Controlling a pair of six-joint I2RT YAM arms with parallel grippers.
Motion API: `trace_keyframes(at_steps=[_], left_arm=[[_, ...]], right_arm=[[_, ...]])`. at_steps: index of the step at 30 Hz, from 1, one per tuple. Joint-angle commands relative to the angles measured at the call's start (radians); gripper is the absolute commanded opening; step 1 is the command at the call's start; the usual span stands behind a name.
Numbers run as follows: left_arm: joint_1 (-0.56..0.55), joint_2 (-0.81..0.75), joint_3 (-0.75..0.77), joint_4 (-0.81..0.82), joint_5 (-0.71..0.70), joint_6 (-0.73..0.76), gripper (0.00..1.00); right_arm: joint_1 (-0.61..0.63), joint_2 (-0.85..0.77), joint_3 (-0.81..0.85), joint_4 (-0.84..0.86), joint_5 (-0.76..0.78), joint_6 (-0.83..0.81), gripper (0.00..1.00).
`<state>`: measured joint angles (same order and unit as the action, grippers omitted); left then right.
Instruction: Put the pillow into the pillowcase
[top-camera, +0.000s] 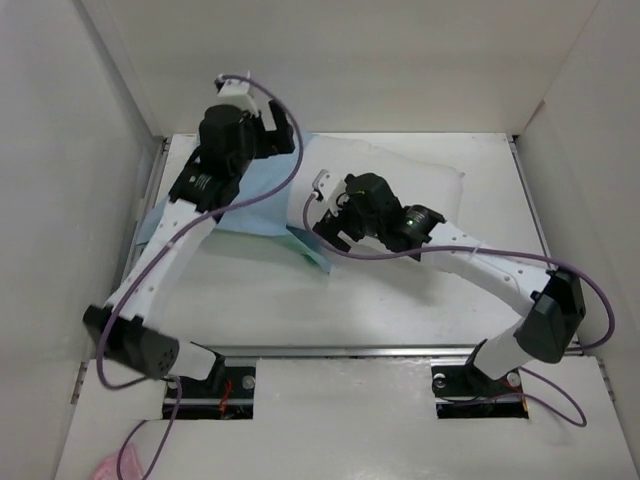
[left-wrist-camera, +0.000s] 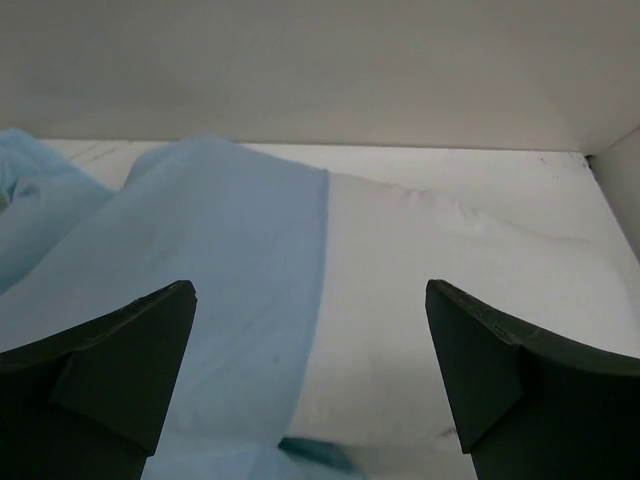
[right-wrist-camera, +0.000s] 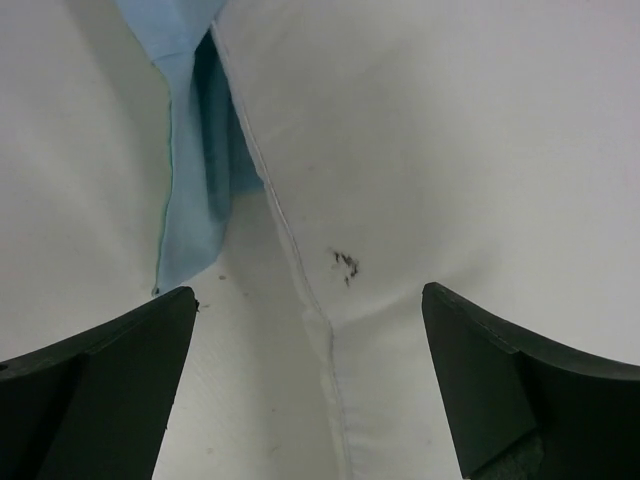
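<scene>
The pillow (top-camera: 430, 185) is lying along the tabletop's (top-camera: 400, 300) far edge, its left end covered by the pillowcase (top-camera: 255, 195) near the far left corner. The left gripper (left-wrist-camera: 310, 290) and right gripper (right-wrist-camera: 309, 292) are hovering over them, jaws spread wide, gripping nothing.

Plain white pillow (right-wrist-camera: 470, 150) with a small dark speck (right-wrist-camera: 345, 265); plain light blue pillowcase (left-wrist-camera: 210, 270), teal at one fold; purple cables (top-camera: 370, 257).
</scene>
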<state>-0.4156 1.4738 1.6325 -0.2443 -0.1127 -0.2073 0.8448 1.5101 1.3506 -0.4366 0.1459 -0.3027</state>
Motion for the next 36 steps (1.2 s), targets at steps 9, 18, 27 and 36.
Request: trace_keyframes(at_steps=[9, 18, 27, 36], left_arm=[[-0.12, -0.339, -0.761, 0.054, -0.071, -0.309, 1.0], [-0.163, -0.195, -0.928, 0.209, -0.14, -0.442, 1.0], [-0.193, -0.472, -1.01, 0.413, 0.014, -0.414, 1.0], [-0.193, -0.606, -0.875, 0.37, -0.024, -0.334, 1.0]], right_arm=[[0.005, 0.298, 0.039, 0.398, 0.092, -0.202, 0.98], [-0.006, 0.352, 0.064, 0.527, 0.089, -0.043, 0.21], [-0.135, 0.242, 0.027, 0.466, -0.192, 0.033, 0.02], [-0.135, 0.222, 0.008, 0.455, -0.328, 0.036, 0.0]])
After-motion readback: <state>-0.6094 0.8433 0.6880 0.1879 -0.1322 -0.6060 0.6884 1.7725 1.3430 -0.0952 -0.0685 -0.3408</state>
